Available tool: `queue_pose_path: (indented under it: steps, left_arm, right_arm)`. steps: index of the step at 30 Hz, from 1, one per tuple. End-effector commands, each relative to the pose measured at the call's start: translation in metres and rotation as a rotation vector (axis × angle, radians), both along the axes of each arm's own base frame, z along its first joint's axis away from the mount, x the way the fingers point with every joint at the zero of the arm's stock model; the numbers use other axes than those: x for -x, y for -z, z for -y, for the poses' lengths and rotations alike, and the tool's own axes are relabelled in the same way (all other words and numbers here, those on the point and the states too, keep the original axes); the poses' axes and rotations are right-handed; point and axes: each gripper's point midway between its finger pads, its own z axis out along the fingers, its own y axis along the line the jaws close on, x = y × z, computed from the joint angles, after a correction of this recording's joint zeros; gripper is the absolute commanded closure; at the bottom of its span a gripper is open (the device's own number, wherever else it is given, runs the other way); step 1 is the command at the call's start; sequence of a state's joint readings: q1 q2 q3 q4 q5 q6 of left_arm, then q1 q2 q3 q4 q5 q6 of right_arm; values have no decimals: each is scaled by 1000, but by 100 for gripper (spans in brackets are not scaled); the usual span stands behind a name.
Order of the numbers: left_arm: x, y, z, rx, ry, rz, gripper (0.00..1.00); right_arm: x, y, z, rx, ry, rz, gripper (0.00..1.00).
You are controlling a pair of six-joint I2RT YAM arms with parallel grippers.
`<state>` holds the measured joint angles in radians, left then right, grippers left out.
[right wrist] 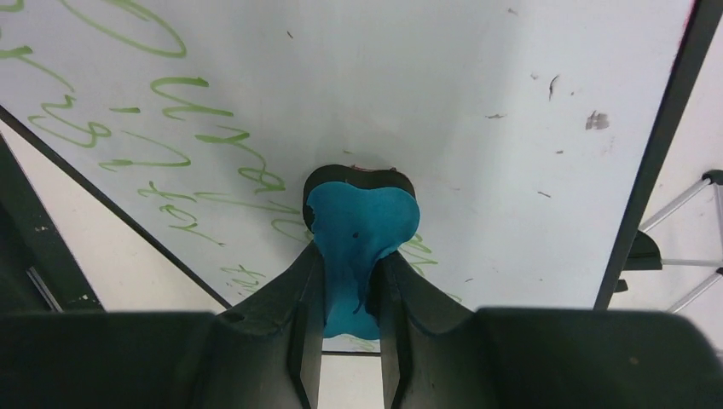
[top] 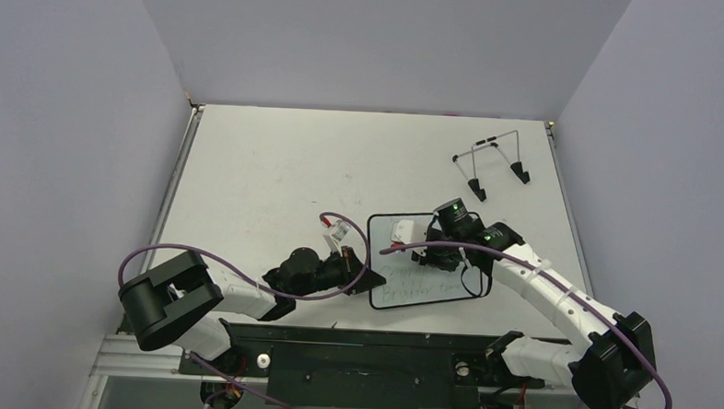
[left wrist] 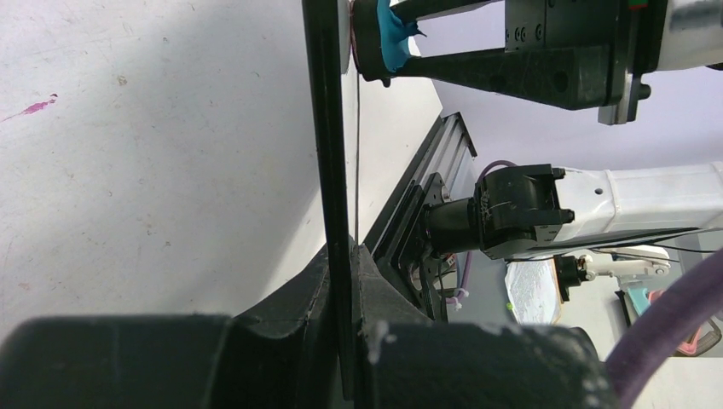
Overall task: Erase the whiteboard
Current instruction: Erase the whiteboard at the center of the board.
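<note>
Blue eraser (right wrist: 362, 217), pinched in the closed right claw (right wrist: 351, 266), presses the whiteboard (top: 419, 288) just ahead of its tips, so an even-pressure sweep toward the green writing (right wrist: 183, 119) off its left side seems best, with the left claw (left wrist: 343, 256) clamped on the rim.

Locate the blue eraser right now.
Right wrist view, centre: the blue eraser sits pinched in the right gripper, its pad against the whiteboard, beside the green writing.

From here I count one whiteboard (top: 419, 285), one eraser (right wrist: 362, 226), one stand (top: 476, 187) and two arms (left arm (top: 243, 299), right arm (top: 539, 281)) at my bench (top: 267, 173).
</note>
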<state>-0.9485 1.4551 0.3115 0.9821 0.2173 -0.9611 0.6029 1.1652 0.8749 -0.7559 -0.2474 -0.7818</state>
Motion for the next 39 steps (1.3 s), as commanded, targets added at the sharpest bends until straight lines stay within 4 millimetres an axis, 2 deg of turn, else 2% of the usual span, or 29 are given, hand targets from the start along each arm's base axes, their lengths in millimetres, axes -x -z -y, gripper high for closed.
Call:
queue_pose_path:
  steps: [1, 2, 4, 5, 6, 7, 8, 9, 10, 11, 12, 13, 15, 17, 18, 22, 24, 25, 26, 27, 28, 29, 30, 35, 39]
  left_arm:
    - [0, -40, 9, 112, 31, 112, 100]
    - [0, -40, 9, 111, 30, 113, 100]
    - [0, -39, 9, 111, 30, 112, 100]
    - [0, -39, 9, 111, 30, 113, 100]
    - [0, -39, 9, 110, 31, 112, 100]
    - [0, -39, 9, 111, 31, 113, 100]
    - [0, -39, 9, 112, 33, 113, 100]
    - [0, -40, 9, 113, 33, 113, 100]
    - [1, -40, 9, 113, 34, 115, 100]
    - [1, -40, 9, 114, 33, 115, 100]
    - [1, -40, 9, 114, 33, 114, 100]
    - [1, -41, 9, 115, 31, 115, 100]
    - [1, -41, 8, 115, 28, 117, 100]
    - [0, -41, 8, 114, 28, 118, 100]
    - [0, -41, 8, 114, 29, 118, 100]
    - [1, -40, 9, 112, 35, 117, 100]
    - [1, -41, 9, 113, 35, 117, 100]
    - [1, -41, 9, 114, 35, 118, 100]
    - [1, -41, 9, 115, 36, 118, 100]
    - [1, -42, 9, 116, 34, 118, 100]
    - [1, -42, 9, 115, 34, 120, 100]
    - [1, -43, 9, 117, 33, 122, 100]
    - [1, -43, 9, 118, 33, 123, 100]
    - [1, -41, 9, 114, 35, 120, 100]
    - [1, -42, 10, 116, 35, 120, 100]
  right_arm:
    - [-15, -13, -1, -55, 93, 65, 100]
    - [-36, -21, 9, -47, 191, 146, 100]
    - [-49, -26, 19, -60, 293, 174, 100]
    - [-46, -26, 15, -80, 275, 157, 100]
    - [-37, -21, 15, -70, 246, 119, 100]
    - [-25, -20, 4, -100, 143, 78, 100]
    - [-9, -14, 3, -74, 50, 27, 100]
    - [4, -14, -6, -104, -22, -16, 100]
    - [12, -11, -5, -88, -65, -38, 100]
    - [13, -11, -4, -85, -65, -37, 100]
    - [7, -13, -5, -93, -31, -23, 100]
    - [-3, -12, 3, -61, 28, 15, 100]
    - [-33, -22, 11, -69, 182, 128, 100]
    - [-42, -23, 19, -67, 255, 147, 100]
    - [-40, -23, 19, -68, 243, 141, 100]
    - [4, -14, -3, -111, -21, -12, 100]
    - [10, -11, -3, -99, -51, -31, 100]
    - [5, -13, -5, -103, -38, -14, 100]
    - [-3, -11, 3, -77, 38, 7, 100]
    - [-19, -17, 2, -90, 92, 69, 100]
    - [-31, -16, 14, -60, 199, 107, 100]
    - [-39, -19, 17, -66, 236, 132, 100]
    - [-39, -18, 16, -66, 236, 118, 100]
    - [13, -3, -4, -60, -62, -50, 100]
    - [24, 1, -17, -57, -121, -74, 100]
